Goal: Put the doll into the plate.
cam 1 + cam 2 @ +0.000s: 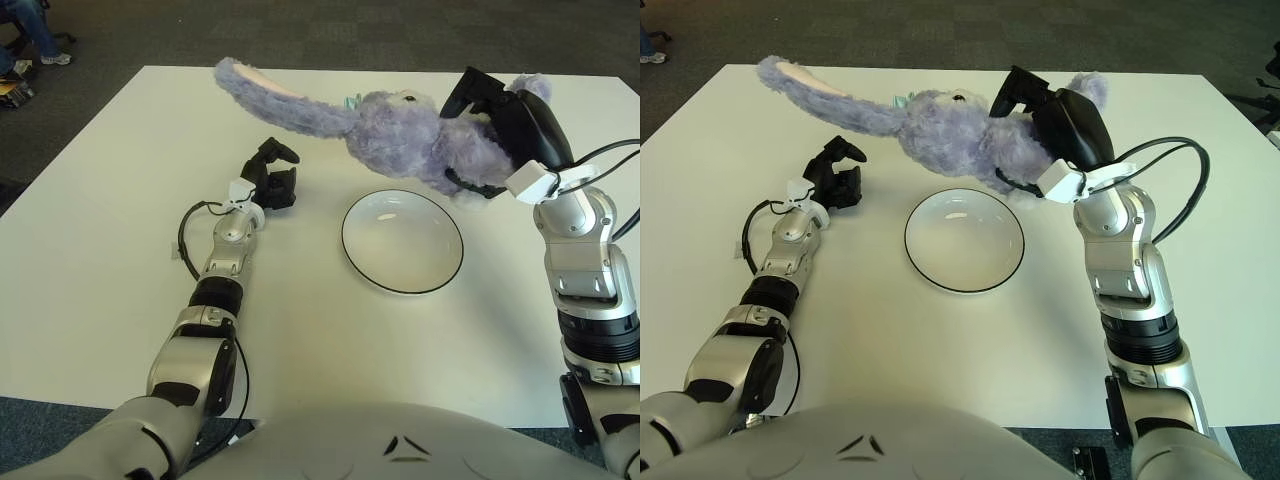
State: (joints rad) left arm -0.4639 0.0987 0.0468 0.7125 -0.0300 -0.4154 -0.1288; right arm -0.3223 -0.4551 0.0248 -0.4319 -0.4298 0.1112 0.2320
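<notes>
A purple plush rabbit doll (410, 135) with long ears hangs in the air, lying sideways, one ear (270, 85) stretched out to the left. My right hand (490, 120) is shut on the doll's body and holds it above the far edge of the white plate (402, 241). The plate has a dark rim, sits on the white table and holds nothing. My left hand (272, 178) shows to the left of the plate, low over the table, with its fingers curled and nothing in them.
The white table (100, 220) spreads wide around the plate. A black cable (185, 225) loops beside my left forearm. Dark carpet lies beyond the far edge, with a seated person's legs (30, 30) at the top left corner.
</notes>
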